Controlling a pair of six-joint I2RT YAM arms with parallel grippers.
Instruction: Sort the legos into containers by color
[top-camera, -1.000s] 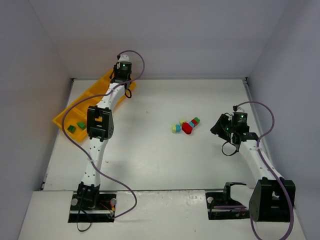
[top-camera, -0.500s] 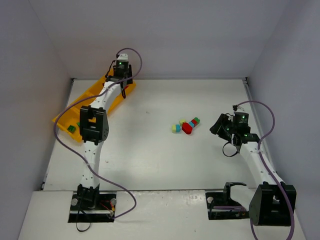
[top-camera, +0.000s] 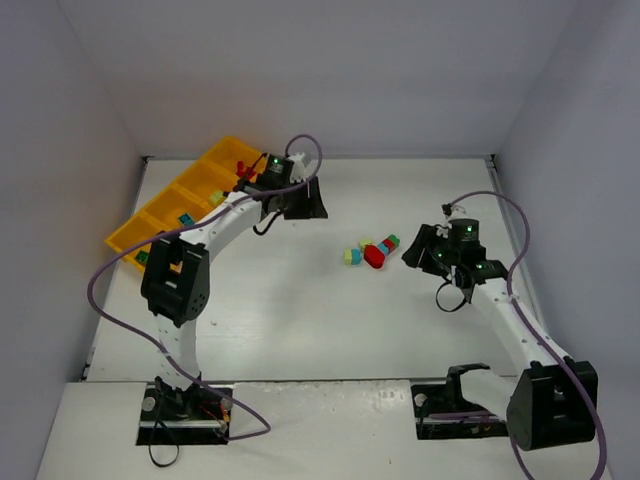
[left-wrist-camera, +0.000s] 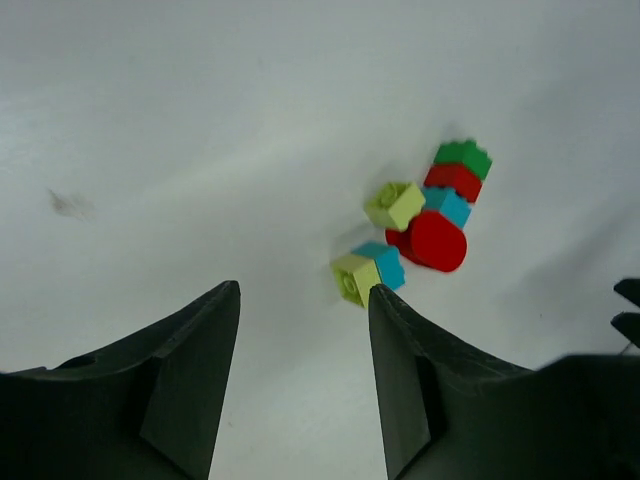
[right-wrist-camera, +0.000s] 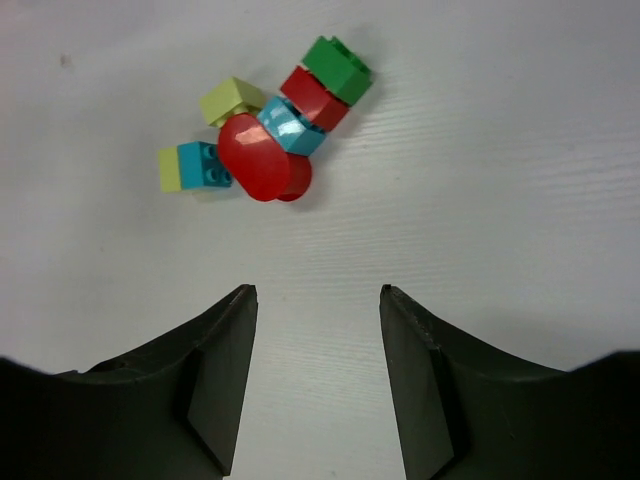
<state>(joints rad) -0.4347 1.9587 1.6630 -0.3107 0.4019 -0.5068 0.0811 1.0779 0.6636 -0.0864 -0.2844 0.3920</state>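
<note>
At the worktop's (top-camera: 300, 320) 10 o'clock edge lies the long orange-yellow tray (top-camera: 226, 149). Small specks of colour show in its compartments, red at the far end and green at the near end, though they are too small to count. Just off the tray's 4 o'clock side hangs the left tool (left-wrist-camera: 303, 295), its jaws spread apart and holding nothing, looking across bare surface at the loose legos (left-wrist-camera: 418, 228). Those sit near the middle of the worktop in one touching cluster. A yellow-green and teal pair (right-wrist-camera: 195, 166) is at 8 o'clock, a lone yellow-green brick (right-wrist-camera: 232, 100) at 11, and the red half-round (right-wrist-camera: 262, 158) in the centre. A row of teal, red and green bricks (right-wrist-camera: 315, 95) runs out toward 2 o'clock. At the cluster's 3 o'clock waits the right tool (right-wrist-camera: 318, 290), also parted and empty, facing the same bricks. The step in hand looks like picking the next brick. The next move probably calls for one arm only, descending on an outer piece. The bricks touch, so a pinch in the middle would likely drag its neighbours.
</note>
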